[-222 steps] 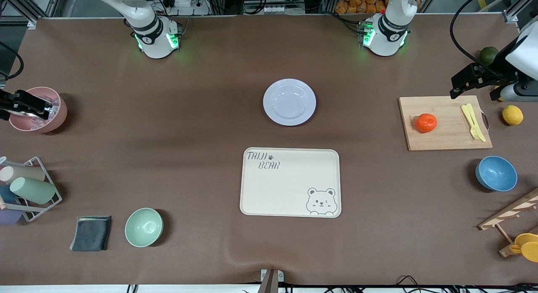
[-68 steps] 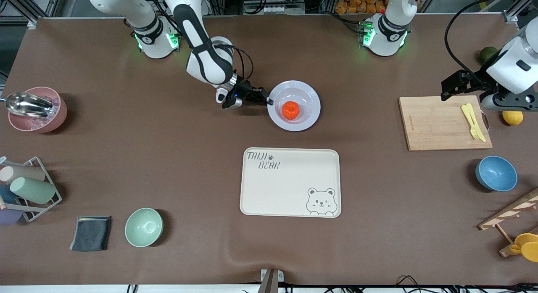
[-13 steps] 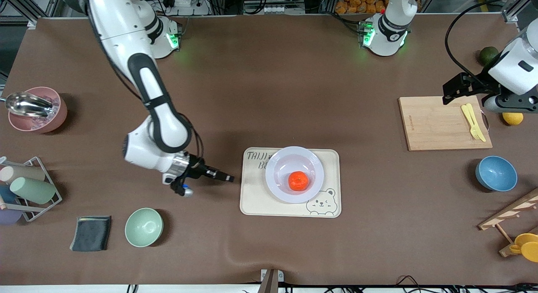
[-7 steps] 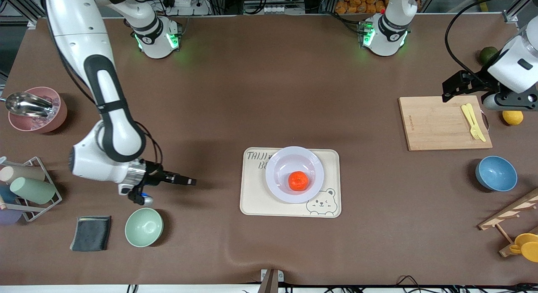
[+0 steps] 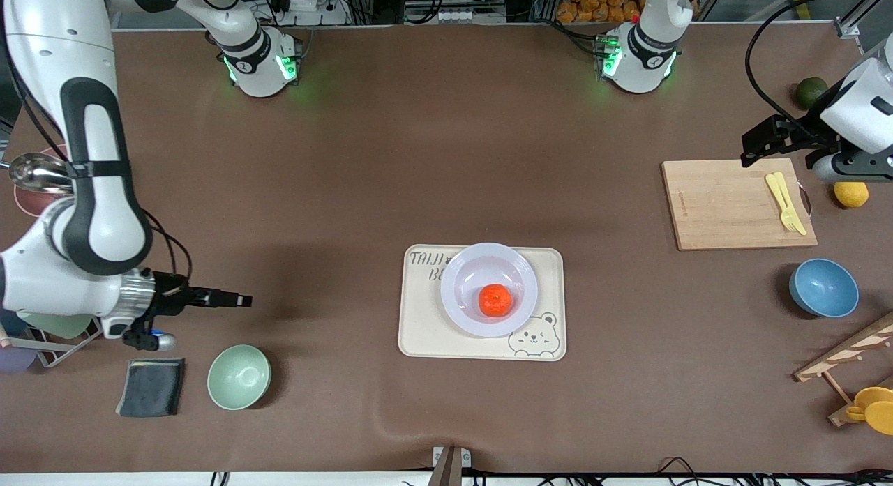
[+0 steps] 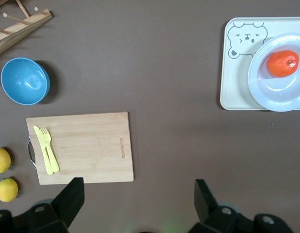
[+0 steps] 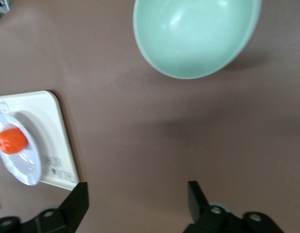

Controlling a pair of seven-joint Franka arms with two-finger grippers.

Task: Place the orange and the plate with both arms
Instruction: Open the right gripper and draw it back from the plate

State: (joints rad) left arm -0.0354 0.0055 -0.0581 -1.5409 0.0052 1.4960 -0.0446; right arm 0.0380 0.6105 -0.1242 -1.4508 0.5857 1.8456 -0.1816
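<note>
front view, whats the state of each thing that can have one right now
orange: resting in the plate's centre, not held
plate: flat on the bear tray, not held
left claw: open, empty, over the cutting board's edge
right claw: open, empty, over bare table near the green bowl

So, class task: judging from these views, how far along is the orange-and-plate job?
Done: the orange sits in the plate, and the plate rests on the bear tray. In hand: nothing; the right gripper is open over bare table near the green bowl, and the left gripper waits open above the cutting board. Left: seemingly nothing.
</note>
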